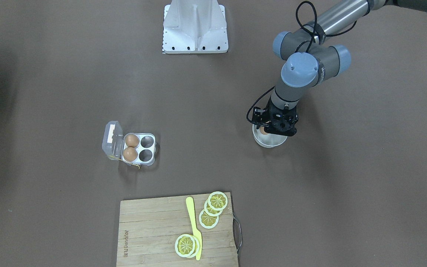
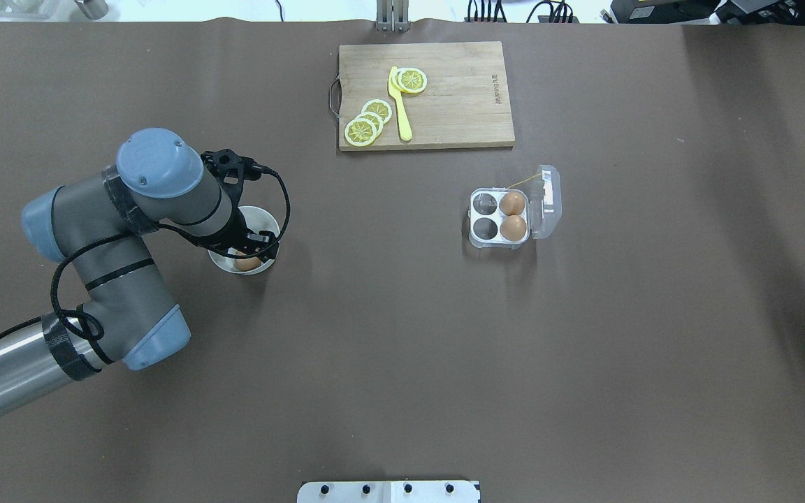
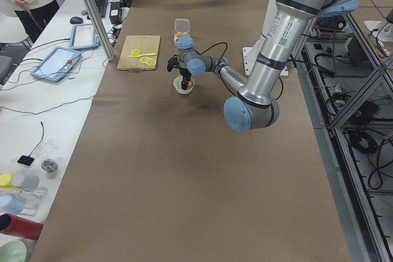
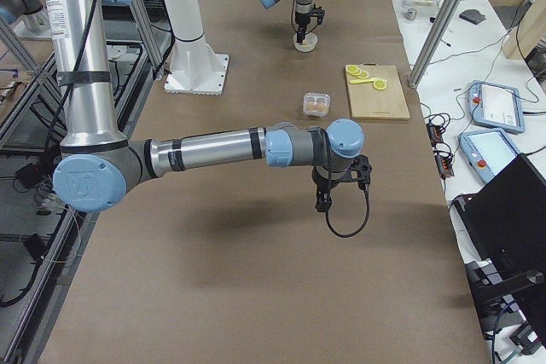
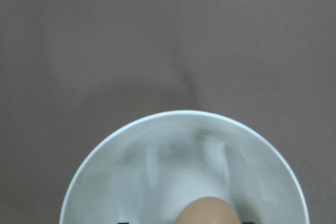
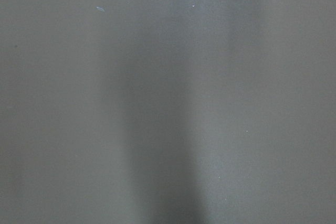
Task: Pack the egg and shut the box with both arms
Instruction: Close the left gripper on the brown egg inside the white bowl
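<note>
Brown paper is covering the table (image 2: 402, 363) I am watching. The left gripper (image 2: 252, 250) is reaching down into the white bowl (image 2: 266, 222), fingers spread either side of the egg (image 2: 247, 264) lying there. The box (image 2: 484, 227) is sitting well apart, lid (image 2: 550, 202) open, two eggs (image 2: 512, 204) filling the cells beside it. The right gripper (image 4: 322, 202) is hanging above the table; I cannot tell whether it is spread or pressed together.

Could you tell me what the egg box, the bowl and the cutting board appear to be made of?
The box looks like thin clear plastic, glossy: the brown table shows through its open lid. The bowl appears white and smooth with a soft sheen, ceramic or plastic; I cannot tell which. The cutting board seems wood or bamboo, matte, with visible pale strips of grain.
</note>
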`<state>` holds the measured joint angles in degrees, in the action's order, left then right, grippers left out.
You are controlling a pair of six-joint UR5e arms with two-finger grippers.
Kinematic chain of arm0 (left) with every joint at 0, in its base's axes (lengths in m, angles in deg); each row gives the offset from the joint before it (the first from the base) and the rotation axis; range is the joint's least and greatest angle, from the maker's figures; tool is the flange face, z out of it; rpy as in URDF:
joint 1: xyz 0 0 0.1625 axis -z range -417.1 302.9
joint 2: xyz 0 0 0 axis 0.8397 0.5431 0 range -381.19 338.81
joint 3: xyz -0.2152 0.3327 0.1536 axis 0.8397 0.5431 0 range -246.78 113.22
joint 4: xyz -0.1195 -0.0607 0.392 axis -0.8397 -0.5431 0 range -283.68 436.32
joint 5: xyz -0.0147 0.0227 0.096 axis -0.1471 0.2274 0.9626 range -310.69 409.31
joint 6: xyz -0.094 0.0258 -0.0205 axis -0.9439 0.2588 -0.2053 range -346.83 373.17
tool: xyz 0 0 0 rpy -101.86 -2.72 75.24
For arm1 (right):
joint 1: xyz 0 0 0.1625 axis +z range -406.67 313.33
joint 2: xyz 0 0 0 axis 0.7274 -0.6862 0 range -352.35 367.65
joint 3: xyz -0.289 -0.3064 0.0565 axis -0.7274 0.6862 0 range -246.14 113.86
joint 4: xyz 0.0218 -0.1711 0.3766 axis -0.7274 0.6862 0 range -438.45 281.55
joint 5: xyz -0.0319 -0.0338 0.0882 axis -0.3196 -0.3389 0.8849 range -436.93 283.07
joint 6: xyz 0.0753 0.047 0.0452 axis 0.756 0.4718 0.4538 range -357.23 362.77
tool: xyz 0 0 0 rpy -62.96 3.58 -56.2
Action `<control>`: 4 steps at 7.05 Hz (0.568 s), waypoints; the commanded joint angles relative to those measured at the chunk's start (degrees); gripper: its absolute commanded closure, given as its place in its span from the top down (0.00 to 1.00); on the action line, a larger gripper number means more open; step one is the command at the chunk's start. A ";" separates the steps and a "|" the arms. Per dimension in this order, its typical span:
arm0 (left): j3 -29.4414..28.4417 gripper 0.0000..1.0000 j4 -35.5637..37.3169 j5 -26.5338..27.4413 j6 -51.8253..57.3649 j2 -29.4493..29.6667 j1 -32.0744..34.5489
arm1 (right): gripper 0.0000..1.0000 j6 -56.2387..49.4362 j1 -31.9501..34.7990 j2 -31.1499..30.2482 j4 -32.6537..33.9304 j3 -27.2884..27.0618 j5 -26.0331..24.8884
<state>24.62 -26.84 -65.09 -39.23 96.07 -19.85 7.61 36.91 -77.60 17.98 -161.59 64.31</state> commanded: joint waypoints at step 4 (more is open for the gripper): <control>-0.43 0.55 -0.02 0.23 0.37 0.08 -0.08 | 1.00 0.09 0.00 0.00 0.08 -0.53 0.00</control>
<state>24.38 -26.83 -65.04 -39.17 96.10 -19.92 7.69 36.91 -77.61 18.00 -162.08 64.31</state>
